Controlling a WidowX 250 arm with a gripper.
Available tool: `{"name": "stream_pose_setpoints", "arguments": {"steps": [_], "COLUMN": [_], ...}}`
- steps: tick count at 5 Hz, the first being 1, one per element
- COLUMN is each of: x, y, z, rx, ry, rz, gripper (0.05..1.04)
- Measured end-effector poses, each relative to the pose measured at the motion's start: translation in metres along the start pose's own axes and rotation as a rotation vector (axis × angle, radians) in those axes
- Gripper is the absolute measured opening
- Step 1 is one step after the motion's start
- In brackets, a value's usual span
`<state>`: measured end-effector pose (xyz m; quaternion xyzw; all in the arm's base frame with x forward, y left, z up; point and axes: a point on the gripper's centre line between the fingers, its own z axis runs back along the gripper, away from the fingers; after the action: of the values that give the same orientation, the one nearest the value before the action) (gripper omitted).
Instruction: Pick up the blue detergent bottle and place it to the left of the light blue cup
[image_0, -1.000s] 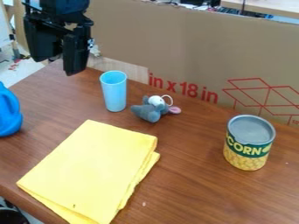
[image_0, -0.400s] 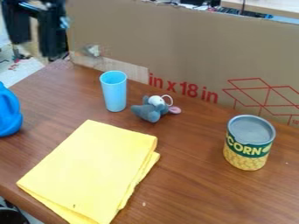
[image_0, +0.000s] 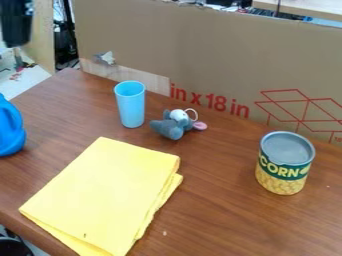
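At the top left corner, part of the black gripper (image_0: 16, 22) shows, up and away from every object on the table. A light blue cup (image_0: 131, 105) stands upright near the back of the table. Just right of it lies a small grey plush mouse (image_0: 174, 125) with a pink ear. The folded yellow cloth (image_0: 103, 195) lies flat at the front left. A can of corn (image_0: 284, 163) stands upright on the right side. At the left edge is a blue plastic object (image_0: 9, 129), partly cut off.
The brown wooden table (image_0: 220, 215) carries all of these. A tall cardboard panel (image_0: 200, 55) with red print runs along its back edge. A dark round object (image_0: 13, 247) sits below the table at the bottom left corner.
The gripper has moved left and up, from above the table's back left corner to the view's corner, now partly out of view. The objects on the table have not moved.
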<state>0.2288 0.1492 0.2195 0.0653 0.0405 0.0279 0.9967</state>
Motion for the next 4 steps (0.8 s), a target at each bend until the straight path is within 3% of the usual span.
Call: {"name": "stream_pose_setpoints", "arguments": {"steps": [1, 2, 4], "x": [-0.006, -0.007, 0.002], "y": [0.019, 0.036, 0.056], "z": [-0.003, -0.008, -0.031], "rx": [-0.001, 0.027, 0.019], "ry": [0.002, -0.023, -0.029], "rz": [0.031, 0.056, 0.051], "gripper": [1.001, 1.001, 1.001]}}
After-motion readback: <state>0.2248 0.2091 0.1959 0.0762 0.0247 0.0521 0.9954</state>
